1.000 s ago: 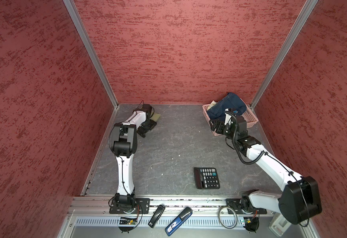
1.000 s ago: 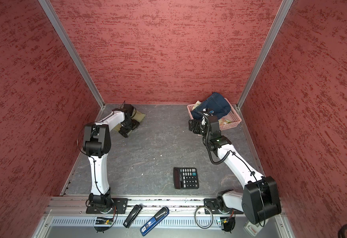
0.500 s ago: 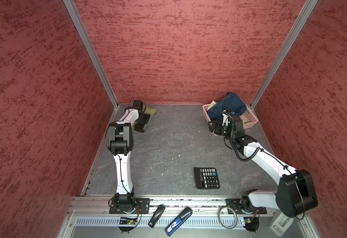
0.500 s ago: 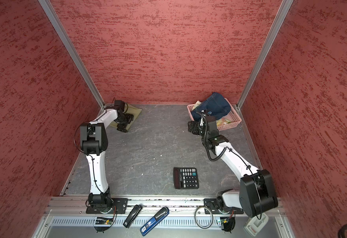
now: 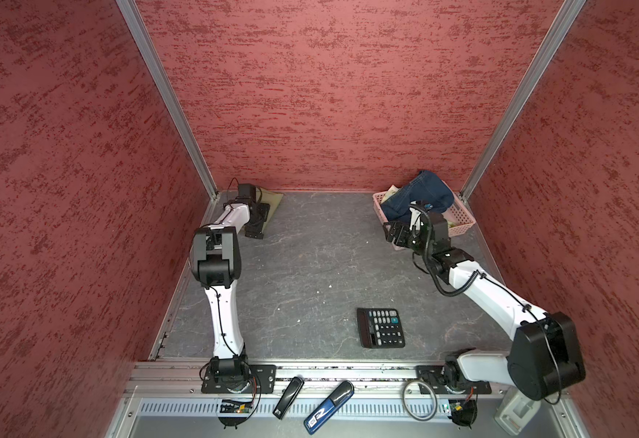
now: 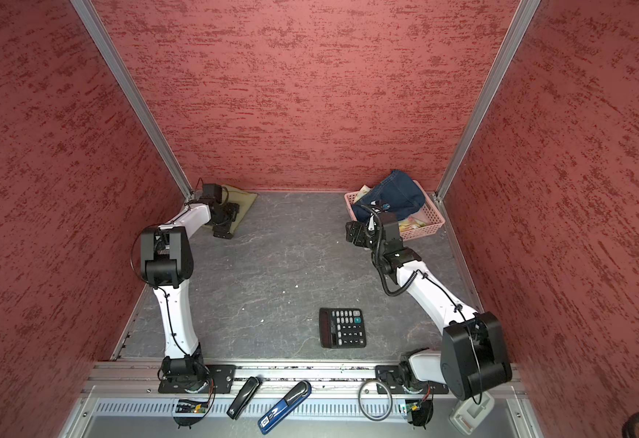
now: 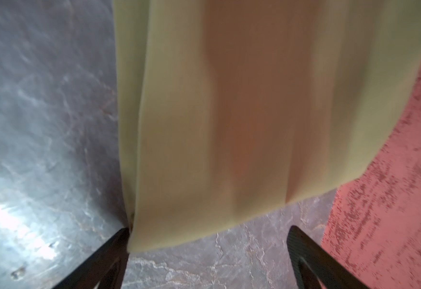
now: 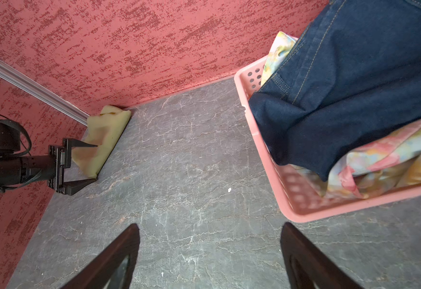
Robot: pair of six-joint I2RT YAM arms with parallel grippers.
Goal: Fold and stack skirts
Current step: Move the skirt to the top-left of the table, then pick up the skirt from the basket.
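The olive-green skirt (image 5: pixel 272 199) (image 6: pixel 243 196) (image 7: pixel 229 112) (image 8: pixel 107 140) lies folded on the floor in the far left corner, against the back wall. My left gripper (image 5: pixel 260 220) (image 6: pixel 230 221) (image 7: pixel 208 230) (image 8: pixel 94 162) is open at its near end: one finger is over the cloth, the other beside its corner. The dark denim skirt (image 5: pixel 420 193) (image 6: pixel 390 195) (image 8: pixel 354 87) is heaped in the pink basket (image 5: pixel 462 220) (image 6: pixel 430 223) (image 8: pixel 304 210), on top of the flowered pastel skirt (image 6: pixel 413 222) (image 8: pixel 379 155). My right gripper (image 5: pixel 395 235) (image 6: pixel 354 235) (image 8: pixel 209 226) hangs open and empty just left of the basket.
A black calculator (image 5: pixel 380 328) (image 6: pixel 342 328) lies on the grey floor near the front right. Red walls close in the floor on three sides. The basket stands in the far right corner.
My left gripper and the olive skirt have moved back and left into the far corner. The right wrist has shifted slightly left beside the basket.
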